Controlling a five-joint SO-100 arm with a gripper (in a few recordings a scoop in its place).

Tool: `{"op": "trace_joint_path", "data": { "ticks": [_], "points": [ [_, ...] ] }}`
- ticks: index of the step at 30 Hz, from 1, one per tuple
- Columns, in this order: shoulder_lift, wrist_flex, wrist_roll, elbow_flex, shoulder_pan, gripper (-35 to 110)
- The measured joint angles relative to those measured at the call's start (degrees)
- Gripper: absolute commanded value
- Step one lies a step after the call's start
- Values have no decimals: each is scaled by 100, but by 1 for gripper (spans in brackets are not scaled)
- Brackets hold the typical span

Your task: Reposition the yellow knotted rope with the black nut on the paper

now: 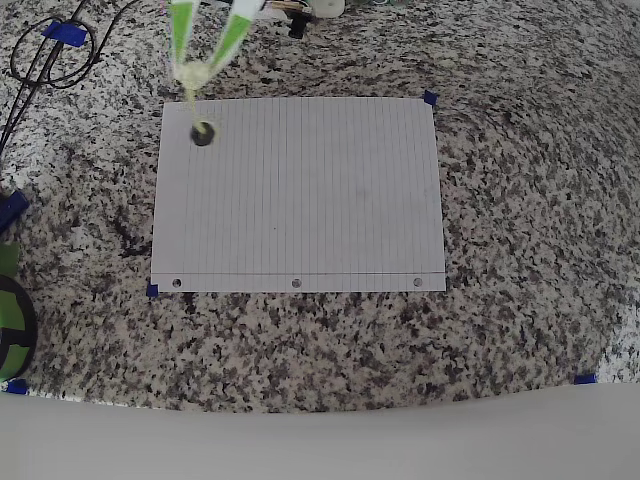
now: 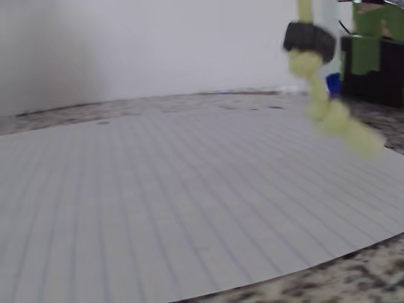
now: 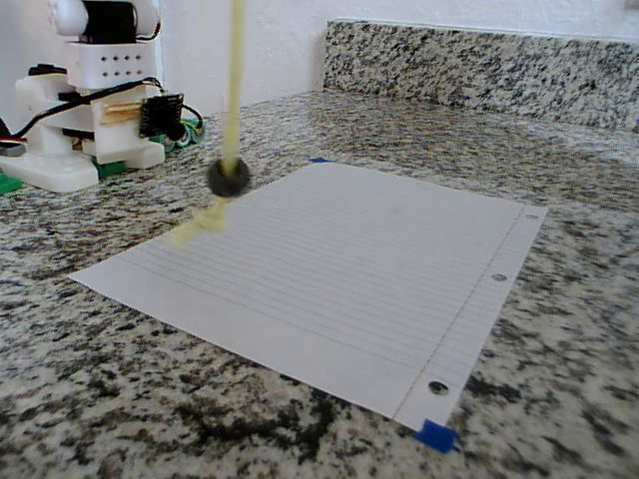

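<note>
Our gripper (image 1: 205, 45): green fingers (image 1: 181, 30) converge on top of yellow knotted rope (image 3: 236, 80), pinching it. Rope hangs straight down, long axis vertical, black nut (image 3: 229, 178) threaded low, resting on bottom knot (image 2: 341, 123). Knot dangles over paper (image 3: 349, 259), near corner; contact we cannot tell. No containers here. We judge lowering comes next.

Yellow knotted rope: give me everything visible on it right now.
The yellow knotted rope is a thin, pale yellow-green cord that looks soft and fibrous. It hangs nearly vertical, lifted off the paper, with its upper end pinched where the gripper closes its green fingers together. A black nut is threaded on it and sits above a knot; below that, the knotted tail trails loose, angled sideways. It hangs over the paper's corner nearest the arm's base. Whether the tail tip brushes the sheet cannot be told.
</note>
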Motion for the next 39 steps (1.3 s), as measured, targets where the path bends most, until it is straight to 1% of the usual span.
{"op": "trace_joint_path", "data": {
  "ticks": [6,11,17,24,27,35,38,39],
  "points": [
    [316,211,888,589,-844,0],
    [360,211,1283,1011,-1433,0],
    [387,431,1354,1310,-2232,0],
    [554,1046,1371,1336,-3015,0],
    [677,1090,1371,1450,-3305,0],
    [870,1178,1371,1749,-3823,0],
    [844,1257,1371,1837,-3788,0],
    [879,1301,1371,1881,-3788,3]
  ]
}}
